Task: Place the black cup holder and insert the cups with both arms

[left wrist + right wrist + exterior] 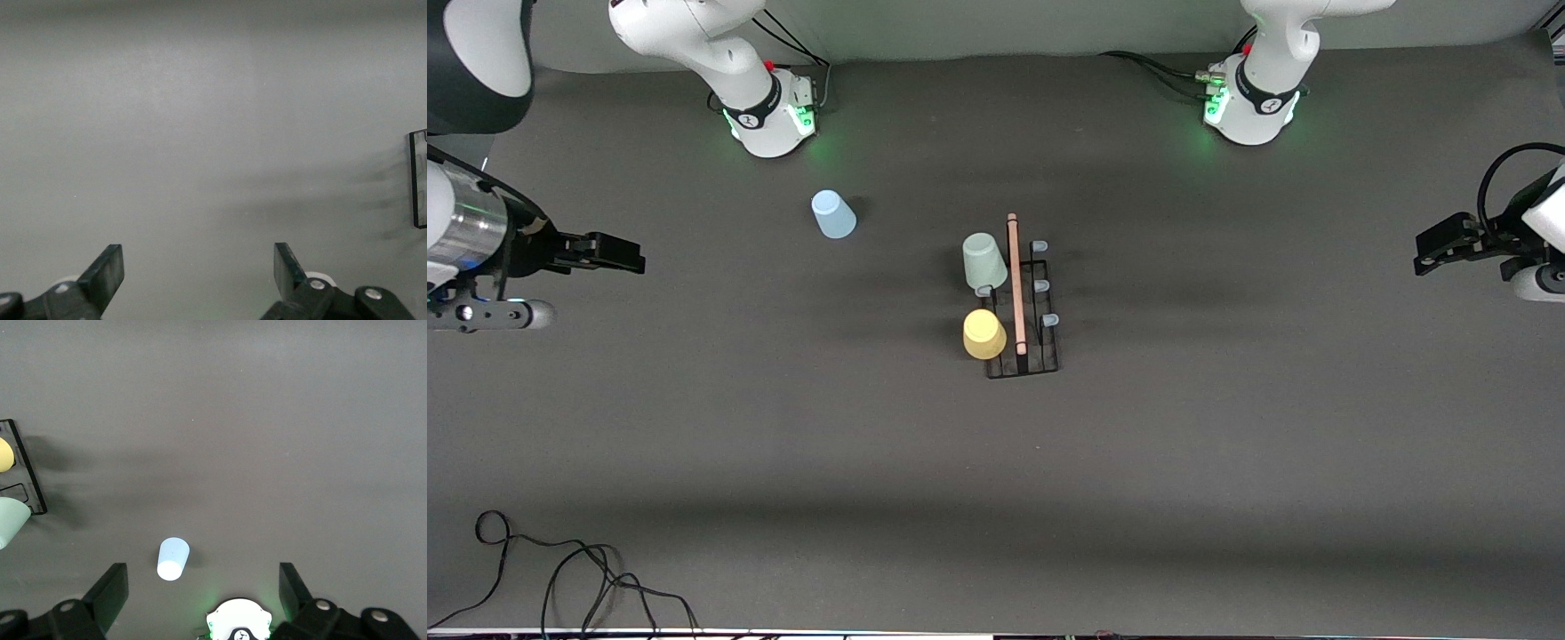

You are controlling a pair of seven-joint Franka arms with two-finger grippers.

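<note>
Front view: black cup holder (1024,307) mid-bench carries mint cup (983,260) and yellow cup (984,334); blue cup (833,214) stands alone near the right arm's base, so right gripper (627,253), jaws wide, should descend squarely over it; left gripper (1427,252) waits wide.

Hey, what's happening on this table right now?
Nothing is being handled. The black cup holder stands mid-table with the green cup and yellow cup already on its pegs. The blue cup sits upside down on the table toward the right arm's base. The left gripper and right gripper wait open and empty at the table's two ends.
</note>
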